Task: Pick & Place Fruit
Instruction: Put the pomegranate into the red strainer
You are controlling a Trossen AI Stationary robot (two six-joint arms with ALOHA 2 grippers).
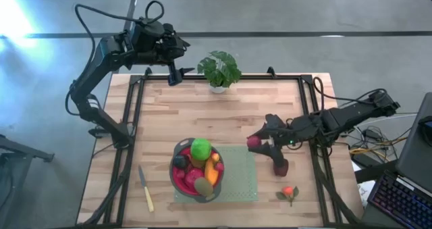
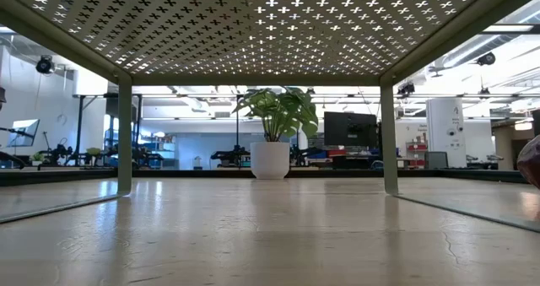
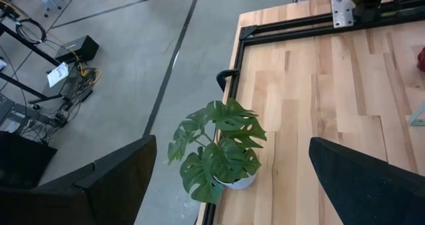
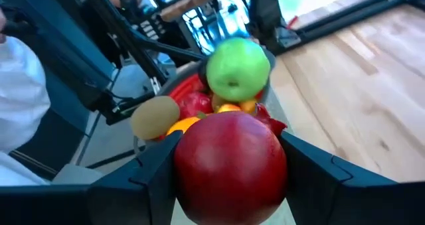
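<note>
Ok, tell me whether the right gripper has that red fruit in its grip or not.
Held. The right gripper is shut on the red fruit, with a finger against each side, just short of the bowl.

Two arms, black, jointed, of boxy segments. Left arm (image 1: 101, 60): black cable looping over its upper links. Right arm (image 1: 337, 117): slimmer links, small green light near the wrist. Fingers (image 3: 113, 185): flat, matte black, wedge-shaped.
</note>
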